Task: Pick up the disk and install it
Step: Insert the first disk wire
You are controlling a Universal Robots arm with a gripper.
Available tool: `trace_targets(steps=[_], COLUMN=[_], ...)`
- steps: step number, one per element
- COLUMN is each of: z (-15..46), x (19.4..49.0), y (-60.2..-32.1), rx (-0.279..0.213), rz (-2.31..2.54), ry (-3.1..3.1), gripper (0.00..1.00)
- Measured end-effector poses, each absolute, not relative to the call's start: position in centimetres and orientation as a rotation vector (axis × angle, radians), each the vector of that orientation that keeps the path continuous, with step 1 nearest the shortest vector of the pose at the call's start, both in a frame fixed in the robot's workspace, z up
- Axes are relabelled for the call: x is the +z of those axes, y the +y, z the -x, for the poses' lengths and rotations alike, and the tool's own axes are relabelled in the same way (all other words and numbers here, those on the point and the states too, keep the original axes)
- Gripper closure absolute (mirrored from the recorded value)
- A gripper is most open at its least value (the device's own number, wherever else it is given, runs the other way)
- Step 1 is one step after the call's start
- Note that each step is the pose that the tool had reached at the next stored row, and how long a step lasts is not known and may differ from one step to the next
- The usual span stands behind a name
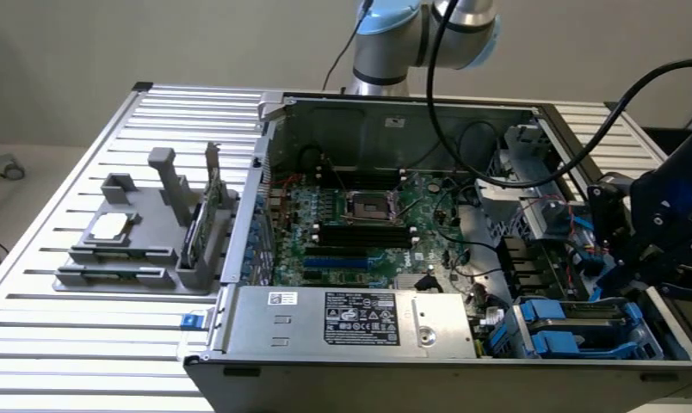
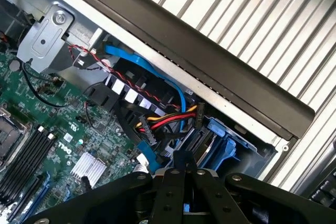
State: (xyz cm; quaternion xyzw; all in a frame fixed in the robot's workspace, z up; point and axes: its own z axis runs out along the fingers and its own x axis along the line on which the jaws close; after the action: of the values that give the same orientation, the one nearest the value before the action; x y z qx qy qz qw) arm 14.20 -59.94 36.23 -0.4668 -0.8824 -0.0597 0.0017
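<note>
gripper (image 2: 184,165): shut, nothing seen between its black metal fingers; poised over the drive bay, likely to press
disk (image 1: 587,327): flat, grey metal, blue plastic rails; lying in the bay at the case corner on the exterior view's right, just below the gripper; contact can't tell
case (image 1: 323,372): open on its side, so the bay is reachable from above
cables (image 2: 168,116): red, yellow and blue, bundled beside the bay
</note>
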Motion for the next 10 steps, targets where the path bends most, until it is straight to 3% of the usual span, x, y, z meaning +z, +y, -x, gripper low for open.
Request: trace_targets(steps=[10], z=[-14.21], x=[36.23], y=[-59.94], rx=[-0.187], rz=[1.465], ry=[-2.769], gripper=[0.89])
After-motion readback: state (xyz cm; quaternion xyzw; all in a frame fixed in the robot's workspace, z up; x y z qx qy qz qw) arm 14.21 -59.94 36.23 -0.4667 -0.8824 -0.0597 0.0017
